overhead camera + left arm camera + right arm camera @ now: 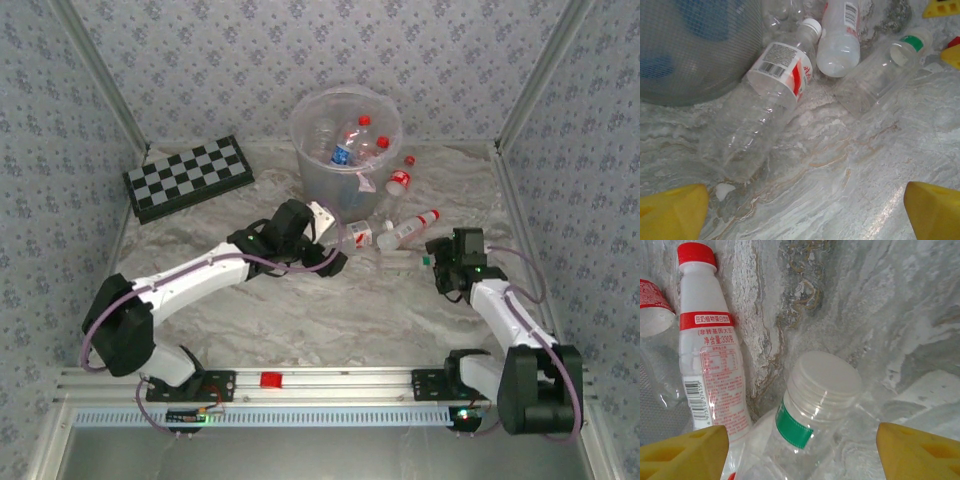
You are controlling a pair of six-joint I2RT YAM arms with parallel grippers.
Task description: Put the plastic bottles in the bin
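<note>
Grey see-through mesh forms the bin [318,178], which is set toward the back wall, and several plastic bottles [352,140] are already seen inside it. On the near right of the bin's base, more bottles are seen lying on the marbled table [300,320]. A clear bottle with a red-and-white label [771,107] is laid with its shoulder just beside the bin wall. A white red-capped bottle [710,360] is laid next to it, and a green-banded clear bottle [812,410] is found farther from the bin.

The left gripper [800,215] is held fully released near the labelled bottle's base, with bare table between its fingers. The right gripper [802,455] is spread astride the green-banded bottle; whether its pads press cannot be told.

Left of the bin, a chessboard [188,178] is placed by the table edge. Nearer than the bin, a wide stretch of open tabletop is offered.
</note>
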